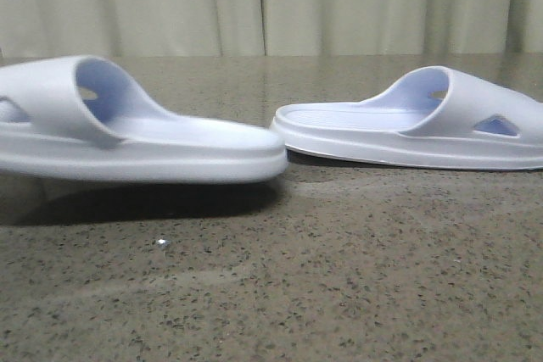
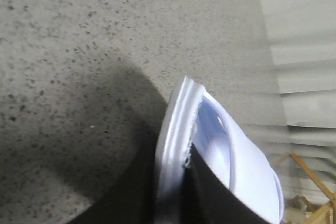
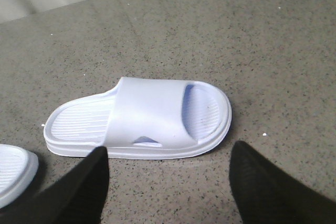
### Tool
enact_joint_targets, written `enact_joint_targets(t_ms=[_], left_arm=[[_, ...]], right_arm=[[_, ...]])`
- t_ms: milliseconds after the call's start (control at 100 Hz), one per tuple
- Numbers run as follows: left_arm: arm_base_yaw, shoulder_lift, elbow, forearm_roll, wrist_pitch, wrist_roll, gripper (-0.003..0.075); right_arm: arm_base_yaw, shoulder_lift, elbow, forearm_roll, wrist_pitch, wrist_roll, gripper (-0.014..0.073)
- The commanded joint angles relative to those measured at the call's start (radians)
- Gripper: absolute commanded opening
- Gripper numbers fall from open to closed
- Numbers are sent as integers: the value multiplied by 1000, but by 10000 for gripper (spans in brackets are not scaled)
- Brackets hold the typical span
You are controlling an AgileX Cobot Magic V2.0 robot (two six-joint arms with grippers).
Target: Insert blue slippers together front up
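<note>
While the left gripper (image 2: pixel 181 192) clamps one blue slipper (image 1: pixel 127 137) raised off the table (image 1: pixel 339 277), the right gripper (image 3: pixel 168 182) hovers with fingers apart over the other slipper (image 3: pixel 142 119), lying flat just beside the raised one

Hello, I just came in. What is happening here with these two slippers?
A two-armed robot is handling a pair of pale blue slippers. The left claw is shut on the left slipper at its edge and holds it lifted above the table, with a shadow underneath. The right slipper lies flat on the table. The right claw is open above it, not touching.
</note>
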Motion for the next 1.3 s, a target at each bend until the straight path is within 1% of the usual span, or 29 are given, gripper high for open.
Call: enact_joint_targets(t_ms=[0, 240, 450, 680, 990, 1290], left_arm=[[-7, -39, -26, -102, 14, 25, 17], [-7, -114, -26, -184, 37, 25, 17], [-7, -130, -26, -189, 61, 25, 17], [-7, -130, -26, -187, 80, 25, 17], [-7, -130, -26, -185, 103, 25, 17], [-7, -130, -26, -185, 103, 25, 16]], right_arm=[[-6, 56, -36, -11, -109, 13, 425], [-9, 213, -36, -11, -247, 76, 424], [-41, 367, -36, -11, -320, 104, 424], [-43, 518, -36, 11, -377, 104, 424], [-43, 634, -36, 38, -454, 104, 424], [-43, 687, -36, 64, -470, 104, 424]])
